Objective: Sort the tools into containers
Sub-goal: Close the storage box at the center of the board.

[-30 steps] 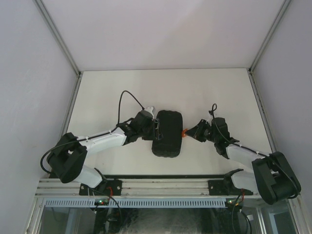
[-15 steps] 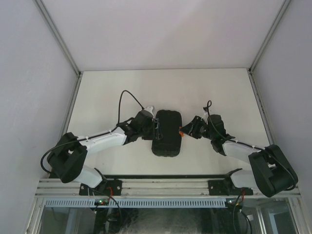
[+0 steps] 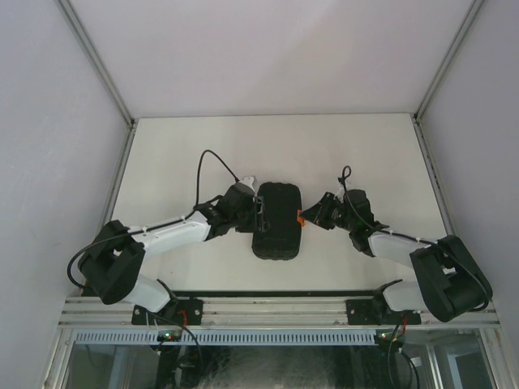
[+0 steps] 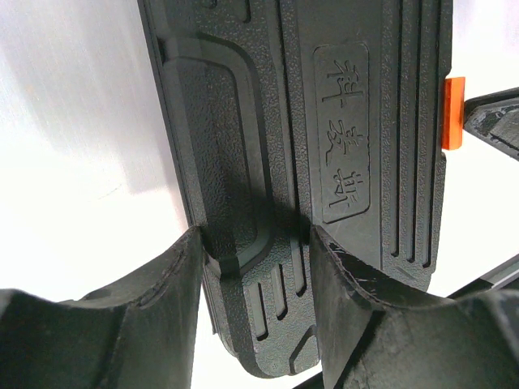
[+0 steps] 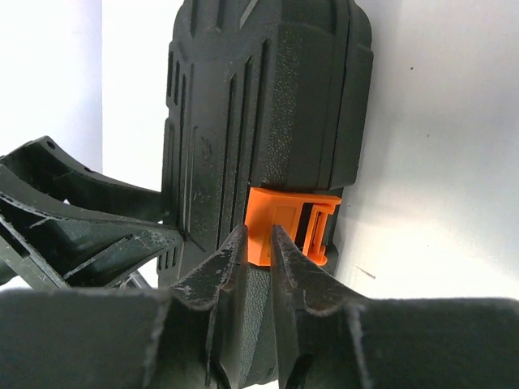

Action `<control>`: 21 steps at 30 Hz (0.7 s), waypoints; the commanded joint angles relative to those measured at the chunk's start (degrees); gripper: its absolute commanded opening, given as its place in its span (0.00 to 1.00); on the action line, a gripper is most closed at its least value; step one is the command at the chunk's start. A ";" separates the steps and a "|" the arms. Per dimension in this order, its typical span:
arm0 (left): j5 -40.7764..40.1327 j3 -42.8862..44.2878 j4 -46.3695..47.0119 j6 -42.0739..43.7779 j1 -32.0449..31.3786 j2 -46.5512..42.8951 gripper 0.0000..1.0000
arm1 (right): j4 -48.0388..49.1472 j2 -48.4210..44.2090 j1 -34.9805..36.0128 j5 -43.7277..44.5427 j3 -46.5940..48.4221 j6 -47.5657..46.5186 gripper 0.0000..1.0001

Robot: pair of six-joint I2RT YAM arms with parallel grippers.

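Left jaws were clamped on the case [image 4: 324, 162], with one finger [image 4: 162, 284] pressed to each side of a raised rib near its end, so yeah, the case was being gripped there. Right jaws were pinched almost together on the orange latch [image 5: 284, 219], its face pressed by the two fingertips [image 5: 223, 271].

The latch was set on the case's [image 5: 268, 105] right side, about halfway along, and it was butted up against the closed seam. Some embossed characters could be made out on the textured lid in the left wrist view, and the latch [image 4: 453, 113] was seen poking out at the far edge there.

From above, the case [image 3: 276, 220] was laid flat and shut on the table [image 3: 186, 154], roughly mid-table, with its long side pointed away from the arm bases. It was flanked by both arms, the left one brought in from the left and the right one from the latch [image 3: 300, 216] side.
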 commanded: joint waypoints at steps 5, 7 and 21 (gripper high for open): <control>3.06 -0.55 -4.40 1.79 -1.55 4.29 0.52 | -6.21 1.23 3.57 -1.56 3.78 -2.76 0.14; 3.08 -0.56 -4.40 1.76 -1.54 4.28 0.52 | -7.07 1.91 3.77 -1.41 4.03 -3.23 0.14; 3.11 -0.31 -4.48 1.80 -1.63 4.67 0.52 | -10.88 4.02 4.03 0.67 4.81 -4.55 0.17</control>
